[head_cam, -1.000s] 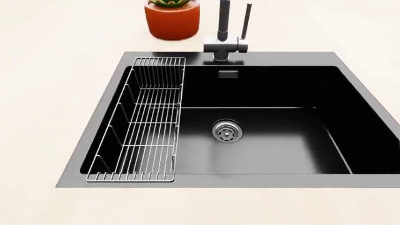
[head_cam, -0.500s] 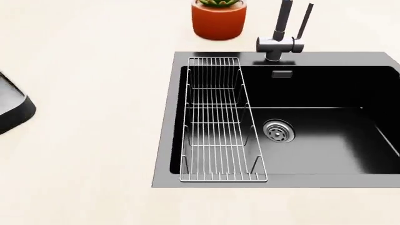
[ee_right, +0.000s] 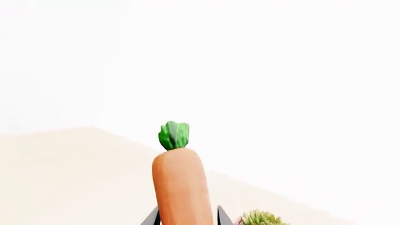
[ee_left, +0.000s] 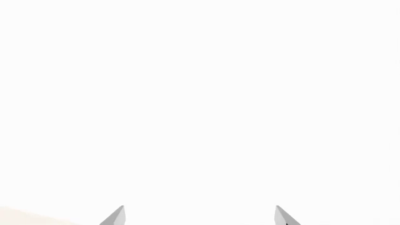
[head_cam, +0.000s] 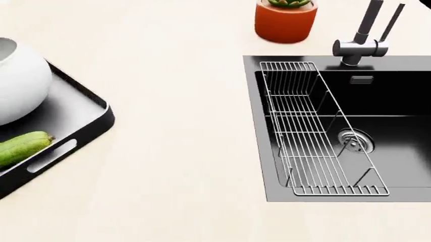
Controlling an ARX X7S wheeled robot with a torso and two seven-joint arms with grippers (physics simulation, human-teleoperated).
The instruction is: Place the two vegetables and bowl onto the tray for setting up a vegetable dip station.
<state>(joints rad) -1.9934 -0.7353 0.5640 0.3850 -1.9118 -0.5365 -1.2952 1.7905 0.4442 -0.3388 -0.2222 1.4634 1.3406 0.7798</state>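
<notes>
Orange carrot (ee_right: 181, 187) with its green stem tip pointing away from the camera sits between the two dark fingers of the right claw (ee_right: 186, 219) in the right wrist view; we record the right claw as clamped on the carrot. A green succulent top (ee_right: 261, 218) shows just beside the fingers at the edge of that picture, over the cream table (ee_right: 69, 178).

In the left wrist view we see only two grey fingertips (ee_left: 115, 216) of the left claw (ee_left: 198, 216), set wide apart with nothing between them, against a blank white background. We record the left claw as open and empty.

In the head view we see only a small dark bit of the right arm, at the top right corner, and nothing of the left arm. The tray (head_cam: 81, 106), black outside and grey inside, lies on the table (head_cam: 175, 151) at the left edge, partly cut off by the picture. The white bowl (head_cam: 20, 85) stands inside the tray toward its far side. The green cucumber (head_cam: 21, 147) lies inside the tray nearer to us, close to the wall with the handle slot, apart from the bowl.

To the right we note the black sink (head_cam: 404, 131) with a wire rack (head_cam: 313, 131) in its left part, a drain (head_cam: 355, 138) and a dark faucet (head_cam: 364, 38) behind. A terracotta plant pot (head_cam: 285, 22) stands on the table left of the faucet.
</notes>
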